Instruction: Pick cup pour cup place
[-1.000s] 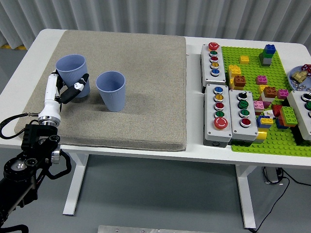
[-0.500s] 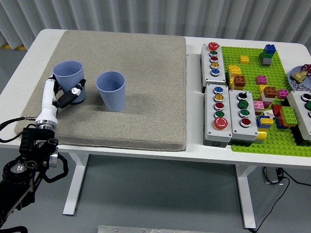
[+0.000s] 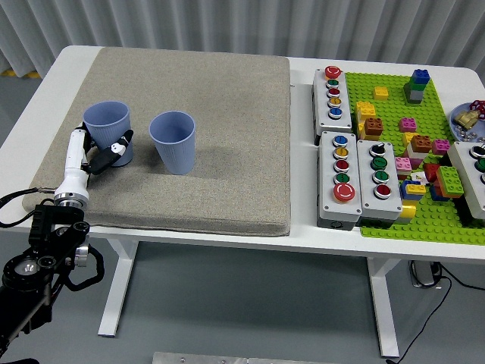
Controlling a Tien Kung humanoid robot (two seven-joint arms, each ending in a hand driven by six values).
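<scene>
Two light blue cups stand upright on the grey mat (image 3: 227, 114). My left hand (image 3: 104, 150) comes in from the lower left, and its mostly black fingers (image 3: 120, 144) are curled around the lower part of the left cup (image 3: 107, 121). That cup sits low at the mat's left side, at or just above its surface. The second cup (image 3: 173, 142) stands free just to its right, a small gap away. Both cups look empty from here. My right hand is out of view.
Four grey button boxes (image 3: 340, 178) stand right of the mat. A green baseplate (image 3: 424, 220) with several coloured bricks lies at the far right. The white table's left edge (image 3: 30, 121) is close to my left hand.
My left hand has lowered the left cup and drawn it slightly toward the near left. The cup has stayed about upright. The second cup has not moved.
</scene>
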